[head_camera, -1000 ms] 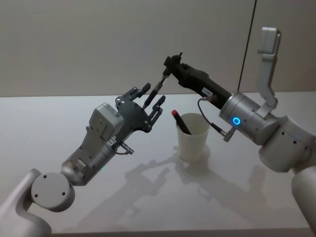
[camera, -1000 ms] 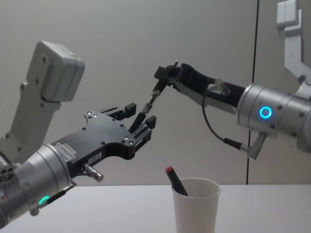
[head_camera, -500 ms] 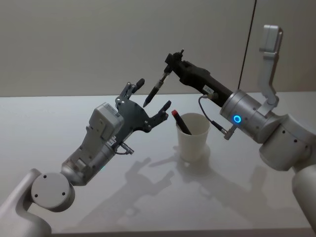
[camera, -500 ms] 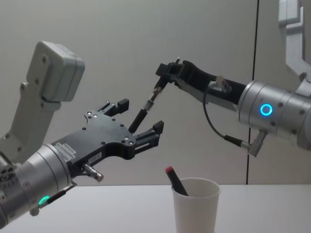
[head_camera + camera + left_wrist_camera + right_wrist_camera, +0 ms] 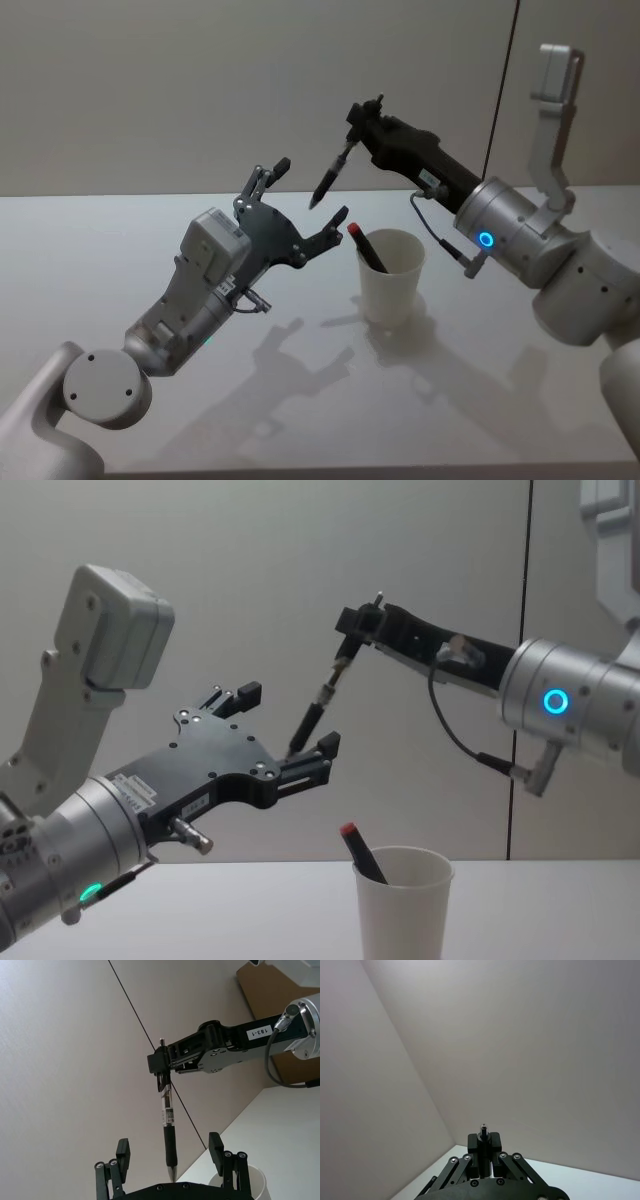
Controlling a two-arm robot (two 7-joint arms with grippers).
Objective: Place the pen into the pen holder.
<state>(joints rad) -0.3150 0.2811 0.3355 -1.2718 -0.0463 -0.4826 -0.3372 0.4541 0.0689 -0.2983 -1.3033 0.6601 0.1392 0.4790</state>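
A black pen (image 5: 330, 178) (image 5: 320, 698) (image 5: 168, 1130) hangs slanted in the air, tip down. My right gripper (image 5: 352, 125) (image 5: 350, 630) (image 5: 161, 1067) (image 5: 483, 1145) is shut on its top end. The pen's tip sits between the spread fingers of my left gripper (image 5: 305, 197) (image 5: 288, 720) (image 5: 169, 1152), which is open and not gripping it. The pen holder (image 5: 392, 275) (image 5: 403, 905) (image 5: 245, 1180), a white paper cup, stands upright on the table, below and to the right of the pen. A second pen with a red cap (image 5: 365, 247) (image 5: 358, 850) leans inside it.
The white table (image 5: 450, 400) stretches around the cup with free room on every side. A plain wall with a dark vertical seam (image 5: 520, 600) stands behind. Both arms hover above the table, left of and over the cup.
My left gripper opened and let go of the pen's lower part. My right gripper, still holding the pen, lifted it slightly up and to the right, toward the cup.
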